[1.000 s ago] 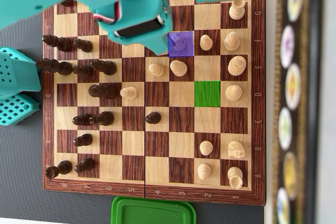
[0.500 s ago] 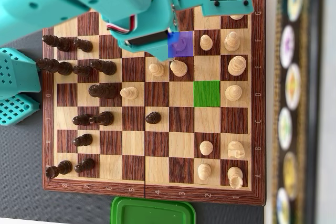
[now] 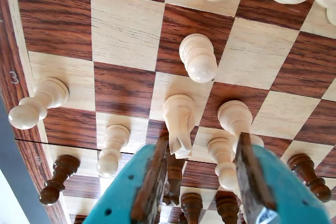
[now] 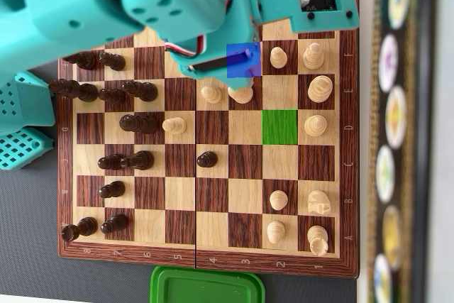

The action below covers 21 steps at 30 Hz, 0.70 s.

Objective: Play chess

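The chessboard [image 4: 245,193] holds dark pieces on its left and pale ones on its right in the overhead view. A blue-tinted square [image 4: 245,60] and a green-tinted square [image 4: 279,126] are marked on it. The teal arm [image 4: 191,12] covers the board's top and hides the gripper there, its front end over the blue square and a pale piece [image 4: 242,94]. In the wrist view my gripper [image 3: 202,140] is open just above the board. A pale pawn [image 3: 223,161] stands in the gap, close to the right finger [image 3: 252,182]. A pale knight [image 3: 178,121] stands beside the left finger [image 3: 152,182].
Dark pieces [image 3: 191,203] stand just past the fingers in the wrist view, and more pale pieces [image 3: 198,56] crowd around. A green lid [image 4: 207,285] lies below the board. Teal parts [image 4: 25,115] sit at its left, and a strip of round discs [image 4: 394,118] runs along the right.
The arm has swung down and to the right over the board's top. Its front end now covers part of the blue square and reaches the pale pieces below it.
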### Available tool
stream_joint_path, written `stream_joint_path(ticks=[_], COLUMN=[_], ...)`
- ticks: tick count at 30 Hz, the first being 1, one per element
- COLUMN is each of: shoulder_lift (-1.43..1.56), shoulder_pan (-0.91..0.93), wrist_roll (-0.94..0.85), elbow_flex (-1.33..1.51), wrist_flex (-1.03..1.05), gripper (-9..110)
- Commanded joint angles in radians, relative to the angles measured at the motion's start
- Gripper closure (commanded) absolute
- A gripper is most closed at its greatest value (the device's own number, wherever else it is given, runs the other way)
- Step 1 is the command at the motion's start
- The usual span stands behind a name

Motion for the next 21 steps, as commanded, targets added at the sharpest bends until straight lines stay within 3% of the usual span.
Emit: stream_joint_path(ticks=[1,21], shoulder_lift=[0.006,0.005], shoulder_pan=[0.011,0.002], wrist_roll=[-0.005,-0.006], elbow_flex=[-0.044,-0.032], wrist_flex=[-0.008,-0.006], gripper=[86,86])
